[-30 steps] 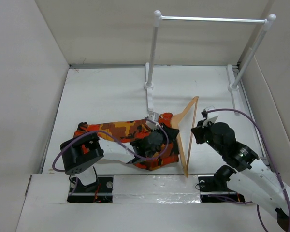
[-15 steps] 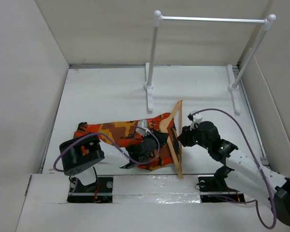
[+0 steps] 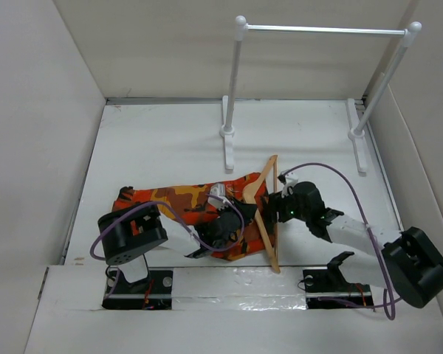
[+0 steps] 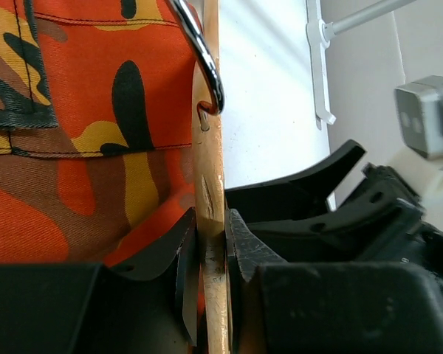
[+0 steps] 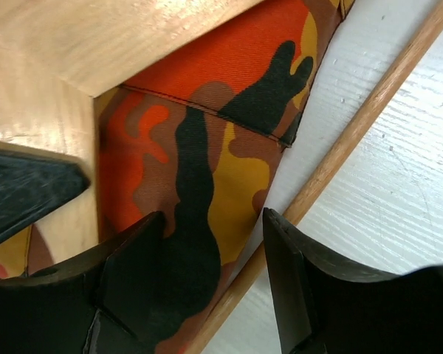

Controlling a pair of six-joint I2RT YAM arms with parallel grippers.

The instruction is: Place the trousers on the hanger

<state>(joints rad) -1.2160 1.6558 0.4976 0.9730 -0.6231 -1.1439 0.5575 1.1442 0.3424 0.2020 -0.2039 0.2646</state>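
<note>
The orange-red camouflage trousers (image 3: 162,200) lie flat across the table's near half. The tan wooden hanger (image 3: 274,247) rests tilted over their right end, its metal hook (image 4: 207,70) raised above the cloth. My left gripper (image 3: 238,215) is shut on the hanger's wooden neck (image 4: 210,169) just below the hook. My right gripper (image 3: 270,207) is open and low, close against the hanger from the right. In the right wrist view its jaws (image 5: 214,251) straddle the trousers' edge (image 5: 199,147) and the hanger's thin bottom rod (image 5: 354,140), gripping neither.
A white tube rack (image 3: 321,29) with ball-capped posts stands at the back, its feet (image 3: 227,151) reaching toward the trousers. Pale walls close in the table on the left, right and rear. The right arm's cable (image 3: 332,173) loops over the table.
The hanger has swung left and down onto the trousers' right end. My right gripper has opened and moved left, close against the hanger. The left gripper kept its hold.
</note>
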